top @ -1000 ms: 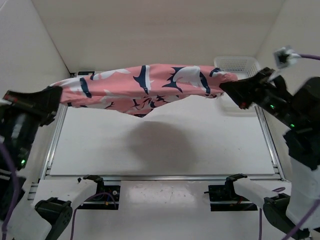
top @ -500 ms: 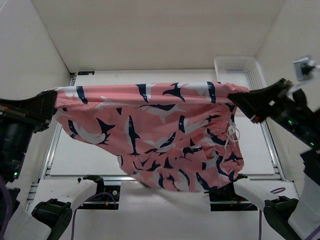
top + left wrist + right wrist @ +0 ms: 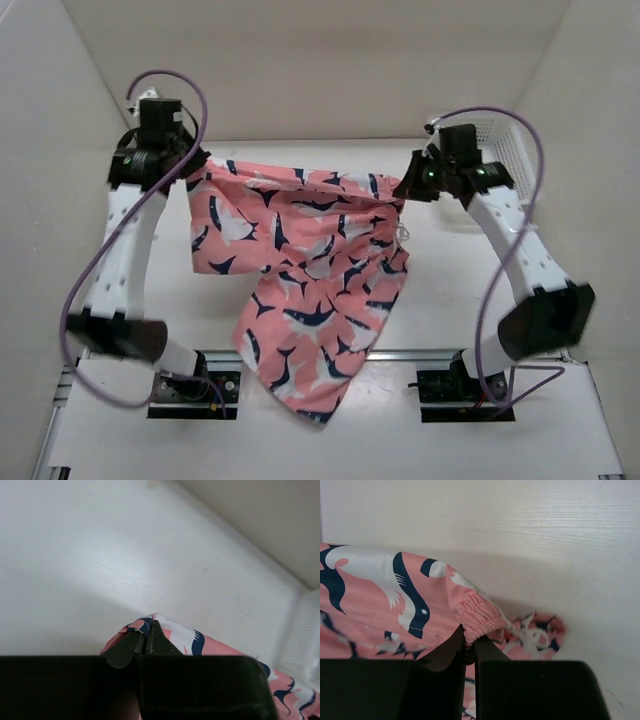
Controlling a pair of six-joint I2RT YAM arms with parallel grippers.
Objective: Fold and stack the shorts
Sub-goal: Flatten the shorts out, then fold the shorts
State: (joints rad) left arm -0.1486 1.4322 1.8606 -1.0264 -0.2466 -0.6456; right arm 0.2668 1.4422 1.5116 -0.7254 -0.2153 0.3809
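Note:
The salmon-pink shorts (image 3: 300, 260) with navy-and-white shapes hang from both grippers above the table, top edge at the far side, one leg trailing toward the near edge (image 3: 300, 385). My left gripper (image 3: 190, 170) is shut on the shorts' far-left corner, seen in the left wrist view (image 3: 148, 630) with fabric (image 3: 175, 635) poking past the tips. My right gripper (image 3: 405, 190) is shut on the gathered waistband at the far-right corner (image 3: 480, 615); the white drawstring (image 3: 530, 635) bunches beside it. Both grippers are well above the table.
A white mesh basket (image 3: 500, 140) stands at the far right behind the right arm, and its wall shows in the left wrist view (image 3: 305, 640). White walls close the back and sides. The arm bases (image 3: 190, 385) sit at the near edge.
Both arms have swung away from the camera to the far side and come down. The shorts, held high and hanging a moment ago, now hang lower above the table.

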